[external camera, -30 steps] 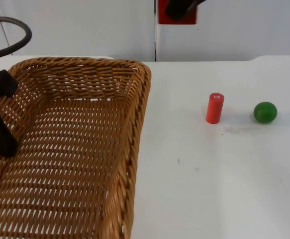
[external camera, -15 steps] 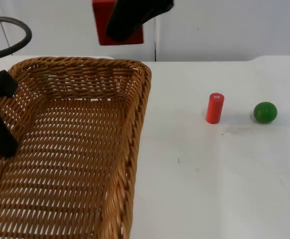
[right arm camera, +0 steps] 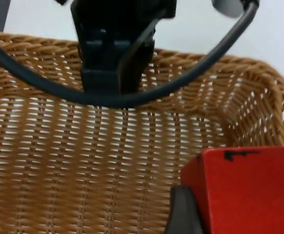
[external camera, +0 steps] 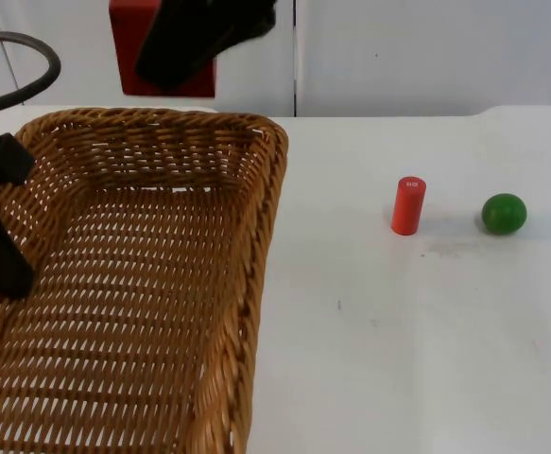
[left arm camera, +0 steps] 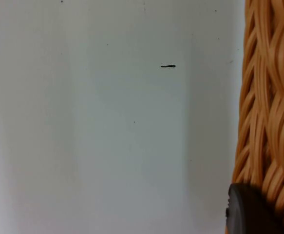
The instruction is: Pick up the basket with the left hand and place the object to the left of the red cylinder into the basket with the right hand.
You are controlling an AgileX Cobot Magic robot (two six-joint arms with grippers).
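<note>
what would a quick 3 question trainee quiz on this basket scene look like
1. True or false: the right gripper holds a red block above the basket's far rim.
2. What sits to the right of the red cylinder on the table in the top view?
a) a blue cup
b) a green ball
c) a yellow block
3. Fill in: the left gripper grips the wicker basket at its ____ wall.

Key
1. True; the right wrist view shows the block over the basket's weave.
2. b
3. left, as seen in the top view.
</note>
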